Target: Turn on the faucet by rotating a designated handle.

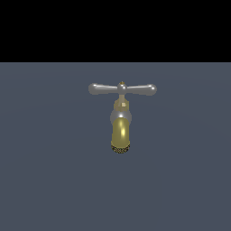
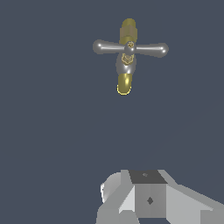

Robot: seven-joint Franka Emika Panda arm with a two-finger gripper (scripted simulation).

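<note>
**Brass Tap Waits Untouched, Arm Well Short of the Crossbar**

Seen from the exterior view: small tap with shiny golden-brass curved spout and dark speckled nozzle rim [image 1: 121, 131], standing alone near the middle of a flat slate-grey bench [image 1: 45, 180], spout end pointing toward 6 o'clock. Across the top, at 12 o'clock from the spout, a slim shiny silver-grey crossbar with bulbous ends and a small brass cap at centre [image 1: 122, 89], lying level from 9 to 3 o'clock. No arm visible in this view.

From the wrist view: same tap [image 2: 124, 81] and crossbar [image 2: 130, 47] well apart from the pale grey wrist housing [image 2: 148, 197] in the foreground. Pincer fingers out of frame; open or closed, cannot tell.

Judged rigid metal throughout, with no give under pressure. Polished, rounded surfaces likely slippery, so a squeeze on the very tip of a bulb apt to slide off. Best purchase probably on one arm of the crossbar just inside a bulbous end, far from the stem for leverage, or a sideways push against that end. Golden spout no use for turning. Approach and contact not yet made.
</note>
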